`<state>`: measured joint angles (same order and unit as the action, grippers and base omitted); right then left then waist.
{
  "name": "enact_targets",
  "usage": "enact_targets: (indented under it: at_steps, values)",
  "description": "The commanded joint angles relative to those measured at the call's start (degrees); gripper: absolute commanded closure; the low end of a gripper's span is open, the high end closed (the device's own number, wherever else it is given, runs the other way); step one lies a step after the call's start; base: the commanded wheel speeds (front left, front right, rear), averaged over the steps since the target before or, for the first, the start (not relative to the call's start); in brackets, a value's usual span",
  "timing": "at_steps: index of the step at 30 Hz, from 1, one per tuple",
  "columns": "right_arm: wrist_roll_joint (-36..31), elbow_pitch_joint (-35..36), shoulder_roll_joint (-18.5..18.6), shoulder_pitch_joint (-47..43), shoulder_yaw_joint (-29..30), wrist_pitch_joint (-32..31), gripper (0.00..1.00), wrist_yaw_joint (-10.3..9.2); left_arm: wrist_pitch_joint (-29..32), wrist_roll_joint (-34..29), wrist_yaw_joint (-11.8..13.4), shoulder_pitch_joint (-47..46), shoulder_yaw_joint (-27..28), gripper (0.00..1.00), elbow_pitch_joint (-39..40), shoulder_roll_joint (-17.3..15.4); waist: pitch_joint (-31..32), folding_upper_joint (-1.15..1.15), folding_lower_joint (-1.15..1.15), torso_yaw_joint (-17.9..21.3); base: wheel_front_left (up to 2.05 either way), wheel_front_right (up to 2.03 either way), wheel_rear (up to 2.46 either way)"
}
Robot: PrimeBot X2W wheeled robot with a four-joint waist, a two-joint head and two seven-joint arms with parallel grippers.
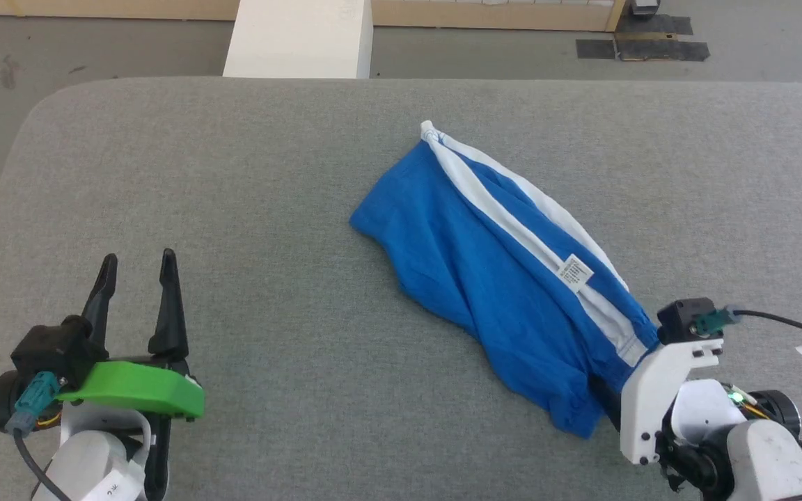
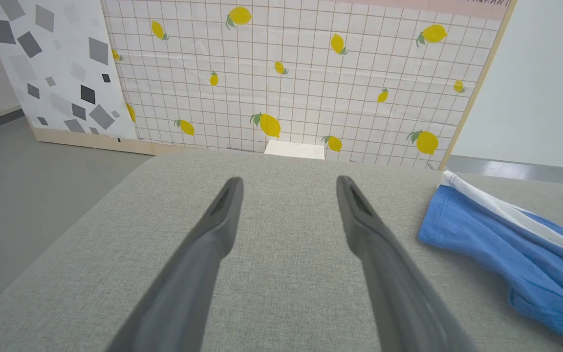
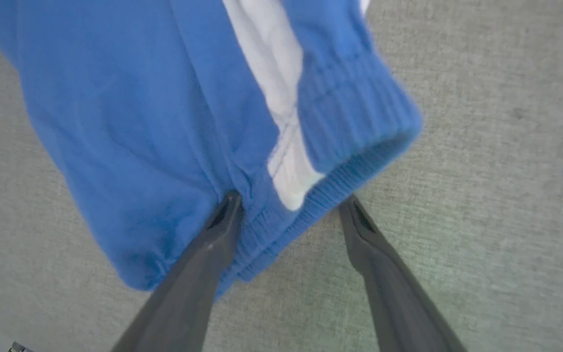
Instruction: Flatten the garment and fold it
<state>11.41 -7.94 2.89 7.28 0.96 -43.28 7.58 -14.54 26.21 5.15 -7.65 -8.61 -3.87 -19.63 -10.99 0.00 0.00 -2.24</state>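
Grey fabric-covered table [image 1: 248, 390] with rounded corners, floor beyond. Nearest, lower left of the head view: left gripper [image 1: 138, 257] parked over bare cloth, fingers spread and holding nothing, well apart from the work; probably kept clear until a second corner needs pinning. Lower right: right gripper [image 3: 290, 198], jaws apart, straddling the ribbed waistband [image 3: 359, 112] edge, the left-hand finger's tip at the gathered blue fabric, the other over bare table. Wrist view is blurred, so cannot tell whether that finger touches the cloth or slips under it; nothing is clamped. The pose reads as lining up a pinch on the waistband end, the firmest edge to pull from. The garment [image 1: 484, 264] lies as a narrow, bunched diagonal from lower right toward upper centre, white side stripe [image 1: 512, 223] and small label [image 1: 574, 272] facing up, folds running along its length, not yet flattened. Its far hem ends in a pinched white point. Beyond the table: a white block [image 1: 300, 38] and a lemon-print panel [image 2: 286, 73].
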Motion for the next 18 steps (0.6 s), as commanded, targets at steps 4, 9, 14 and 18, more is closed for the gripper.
enact_targets:
  at_steps: [4, 9, 14, 18]
  values:
    - [-0.1, -4.1, 0.0, 1.1, -0.8, 0.7, 0.63, -0.09, 0.1, 0.2, -0.3, 0.4, -0.7, 0.0, -0.7, 0.2, 0.4, 0.0, 0.0, 0.1, 0.0, 0.0, 0.0]
    - [0.7, -4.3, 0.0, 1.9, 0.0, 2.5, 1.0, -0.09, 2.6, 1.4, -1.5, -0.5, -2.0, 0.0, -1.3, 0.5, 1.1, 0.0, 0.0, 0.8, 0.0, 0.0, 0.0]
    - [2.2, -1.7, 0.0, 2.3, 0.6, 3.3, 1.0, -0.09, 11.1, 3.7, -3.1, -7.2, -4.9, 0.0, -3.3, 1.8, 0.8, 0.0, 0.0, 2.1, 0.0, 0.0, 0.0]
    - [3.4, 0.8, 0.0, 3.4, 0.2, 3.1, 1.0, -0.09, 21.6, 6.1, -3.7, -16.1, -8.0, 0.0, -8.3, 4.2, -0.7, 0.0, 0.0, 4.0, 0.0, 0.0, 0.0]
